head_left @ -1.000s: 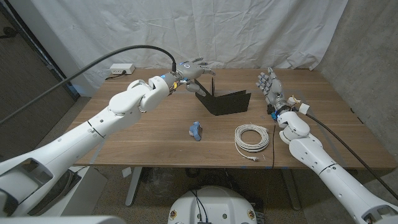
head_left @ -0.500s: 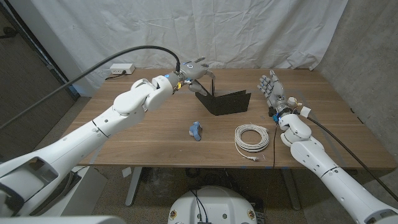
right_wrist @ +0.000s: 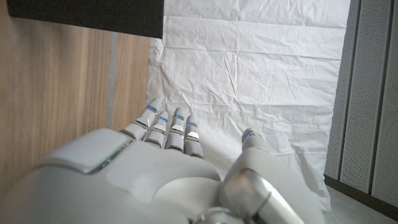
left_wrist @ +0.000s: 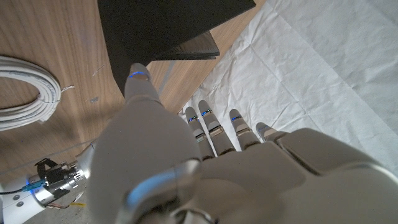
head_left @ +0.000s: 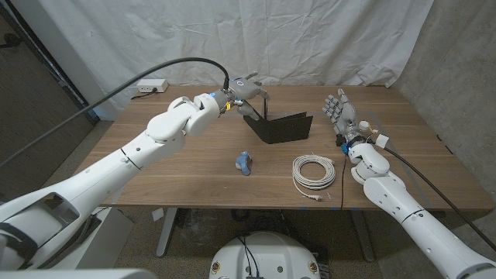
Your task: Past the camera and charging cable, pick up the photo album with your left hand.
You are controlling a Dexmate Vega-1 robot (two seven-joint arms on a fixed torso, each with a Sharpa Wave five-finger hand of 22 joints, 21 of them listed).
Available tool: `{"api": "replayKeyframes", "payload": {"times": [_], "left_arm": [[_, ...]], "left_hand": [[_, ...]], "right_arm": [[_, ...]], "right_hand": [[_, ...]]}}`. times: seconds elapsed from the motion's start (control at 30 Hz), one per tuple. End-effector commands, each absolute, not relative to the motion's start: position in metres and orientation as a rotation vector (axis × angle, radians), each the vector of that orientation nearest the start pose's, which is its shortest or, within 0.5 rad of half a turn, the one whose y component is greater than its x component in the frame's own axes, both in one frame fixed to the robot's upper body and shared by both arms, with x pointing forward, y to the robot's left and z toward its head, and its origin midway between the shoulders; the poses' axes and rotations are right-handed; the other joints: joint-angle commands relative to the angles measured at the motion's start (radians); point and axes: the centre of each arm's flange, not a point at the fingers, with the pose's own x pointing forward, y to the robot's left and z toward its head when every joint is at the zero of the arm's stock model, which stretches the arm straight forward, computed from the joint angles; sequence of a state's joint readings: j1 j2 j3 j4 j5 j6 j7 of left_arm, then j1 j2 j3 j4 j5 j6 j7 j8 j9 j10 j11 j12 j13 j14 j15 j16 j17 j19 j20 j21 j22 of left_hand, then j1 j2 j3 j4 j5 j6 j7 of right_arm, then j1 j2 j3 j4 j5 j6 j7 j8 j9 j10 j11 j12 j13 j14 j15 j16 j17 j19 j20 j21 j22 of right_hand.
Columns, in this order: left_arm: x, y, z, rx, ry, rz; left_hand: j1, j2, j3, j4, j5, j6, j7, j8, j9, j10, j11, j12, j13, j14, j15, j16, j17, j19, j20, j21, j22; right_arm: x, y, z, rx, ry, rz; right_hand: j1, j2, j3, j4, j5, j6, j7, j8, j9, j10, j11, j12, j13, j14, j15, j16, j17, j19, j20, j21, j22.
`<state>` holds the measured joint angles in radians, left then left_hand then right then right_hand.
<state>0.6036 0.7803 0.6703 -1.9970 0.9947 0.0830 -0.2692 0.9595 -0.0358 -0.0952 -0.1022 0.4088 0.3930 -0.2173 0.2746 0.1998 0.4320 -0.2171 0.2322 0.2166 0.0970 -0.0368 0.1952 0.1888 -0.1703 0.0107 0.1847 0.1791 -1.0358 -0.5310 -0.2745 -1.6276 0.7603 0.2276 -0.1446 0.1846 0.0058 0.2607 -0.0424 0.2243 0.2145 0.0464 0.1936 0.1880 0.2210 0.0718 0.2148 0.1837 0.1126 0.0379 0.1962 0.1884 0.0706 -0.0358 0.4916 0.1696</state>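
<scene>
The photo album (head_left: 279, 128) is seen standing open on its edges like a tent toward the back of the bench (head_left: 178, 167), beyond the small blue camera (head_left: 244, 163) and the coiled white cable (head_left: 314, 170); it is judged stiff-covered, light, likely to swing shut or tip when taken; the upper edge of the left cover is the likeliest hold. The left hand (head_left: 245, 87) hovers at that edge, fingers (left_wrist: 202, 121) spread, nothing held; the right hand (head_left: 339, 107) stands upright, fingers apart, holding nothing.
</scene>
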Motion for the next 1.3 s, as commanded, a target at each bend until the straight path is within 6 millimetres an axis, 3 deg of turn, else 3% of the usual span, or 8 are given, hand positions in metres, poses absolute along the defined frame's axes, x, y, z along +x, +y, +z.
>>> {"api": "replayKeyframes", "payload": {"times": [0.03, 1.3], "left_arm": [[0.542, 0.116, 0.1, 1.969, -0.881, 0.002], [0.579, 0.096, 0.082, 1.965, -0.901, -0.12]], "left_hand": [[0.011, 0.002, -0.008, 0.0, -0.003, -0.017, -0.002, -0.009, 0.001, -0.015, 0.0, -0.007, 0.002, -0.021, -0.116, -0.007, 0.004, -0.067, 0.004, -0.003, 0.003], [0.02, 0.019, -0.019, 0.007, -0.005, -0.041, -0.002, -0.029, 0.003, -0.04, 0.0, -0.019, 0.006, -0.043, -0.113, -0.001, 0.005, -0.082, 0.004, 0.009, 0.004]], "right_arm": [[0.595, -0.285, -0.025, 0.244, -0.616, 0.137], [0.596, -0.286, -0.033, 0.261, -0.598, 0.116]], "right_hand": [[0.002, 0.002, -0.005, 0.0, -0.005, 0.012, 0.003, 0.005, 0.003, 0.008, 0.004, 0.001, 0.002, 0.001, 0.003, 0.002, 0.003, 0.008, -0.019, -0.002, 0.006], [0.001, 0.001, -0.009, -0.004, -0.007, 0.012, 0.002, 0.005, 0.003, 0.009, 0.008, 0.001, 0.002, 0.002, 0.004, 0.001, 0.001, 0.014, -0.018, -0.019, 0.006]]}}
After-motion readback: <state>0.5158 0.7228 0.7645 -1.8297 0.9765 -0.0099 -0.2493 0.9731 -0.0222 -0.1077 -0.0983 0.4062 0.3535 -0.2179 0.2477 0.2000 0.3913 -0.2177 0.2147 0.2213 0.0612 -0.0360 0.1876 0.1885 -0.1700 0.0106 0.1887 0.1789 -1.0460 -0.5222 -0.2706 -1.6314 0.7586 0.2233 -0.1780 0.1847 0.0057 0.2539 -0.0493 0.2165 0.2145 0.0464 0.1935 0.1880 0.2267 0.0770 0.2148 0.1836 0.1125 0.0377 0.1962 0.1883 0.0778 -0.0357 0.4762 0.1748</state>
